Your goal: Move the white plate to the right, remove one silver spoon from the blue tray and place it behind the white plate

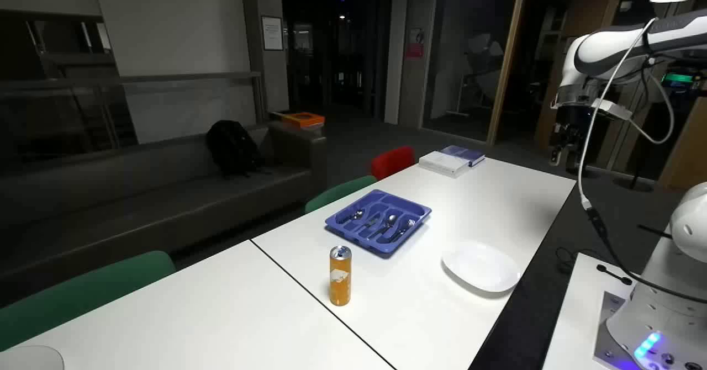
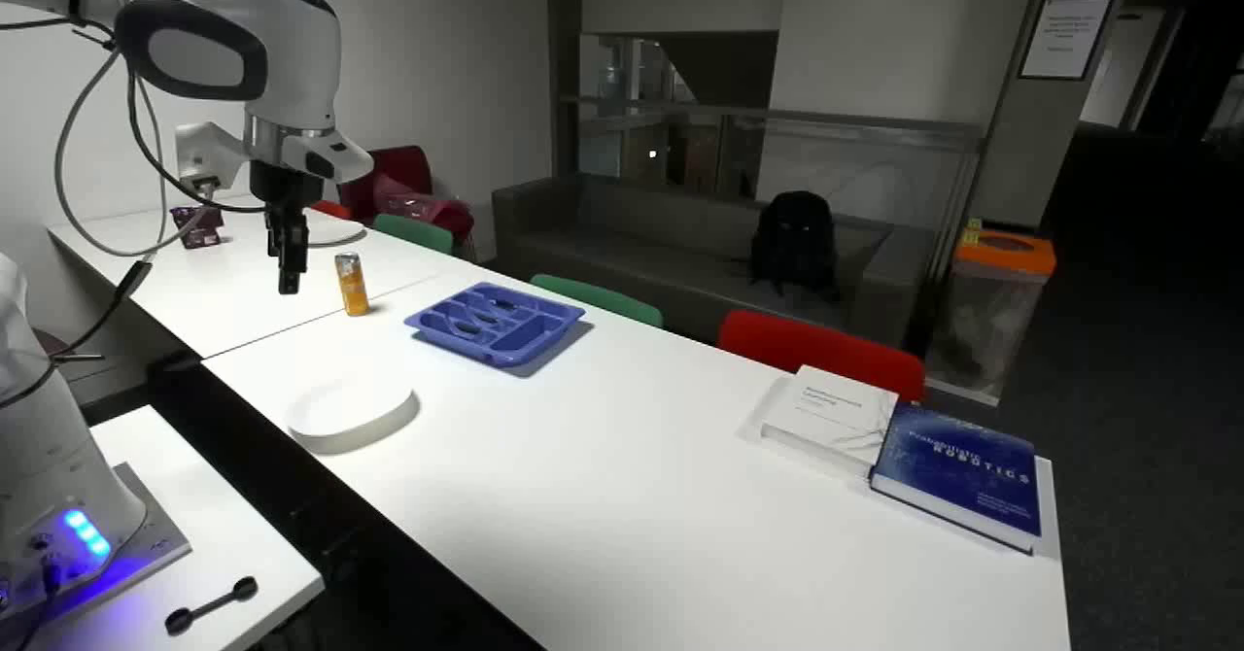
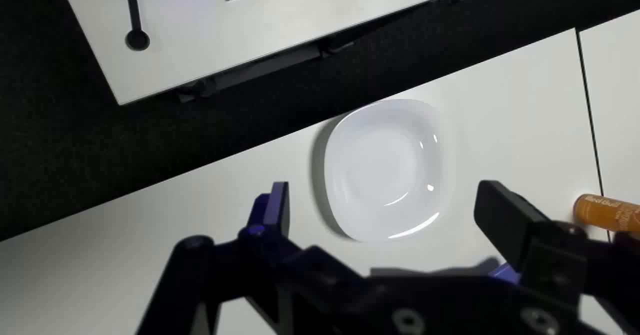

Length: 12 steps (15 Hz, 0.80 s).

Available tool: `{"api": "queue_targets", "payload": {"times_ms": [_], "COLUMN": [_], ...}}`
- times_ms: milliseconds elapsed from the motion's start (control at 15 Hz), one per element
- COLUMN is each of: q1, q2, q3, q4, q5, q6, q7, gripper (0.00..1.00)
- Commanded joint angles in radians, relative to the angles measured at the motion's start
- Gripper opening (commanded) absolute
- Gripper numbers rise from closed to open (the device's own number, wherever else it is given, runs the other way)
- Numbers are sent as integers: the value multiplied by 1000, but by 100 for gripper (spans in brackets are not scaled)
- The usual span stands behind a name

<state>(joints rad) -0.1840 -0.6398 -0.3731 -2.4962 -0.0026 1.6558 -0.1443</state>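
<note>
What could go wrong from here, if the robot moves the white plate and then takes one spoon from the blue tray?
First, the white plate sits very close to the edge of the table, so a push that way might tip it off.
Second, its surface shines in the wrist view, so it may be slippery for the open fingers.
Third, in the blue tray, pieces of cutlery lie near one another, so taking one spoon could disturb others.

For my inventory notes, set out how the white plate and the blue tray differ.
The white plate is a single rounded hollow; the blue tray is roughly rectangular with divided compartments. The tray holds cutlery; none shows in the plate. The plate sits nearer the robot's base than the tray. Both rest on the white tabletop.
</note>
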Motion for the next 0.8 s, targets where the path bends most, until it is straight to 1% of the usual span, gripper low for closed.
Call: {"api": "queue_targets", "payload": {"times_ms": [0,400,533,733], "q1": [-30,-30,-21,9], "q2": [8,8,49,136], "q3": [24,24,26,6], "q4": [3,3,14,19], "q5": [13,13,9,68], "q6": [-3,-3,-3,34], "q7": [-15,-15,-19,-62], "gripper": [100,100,100,100]}}
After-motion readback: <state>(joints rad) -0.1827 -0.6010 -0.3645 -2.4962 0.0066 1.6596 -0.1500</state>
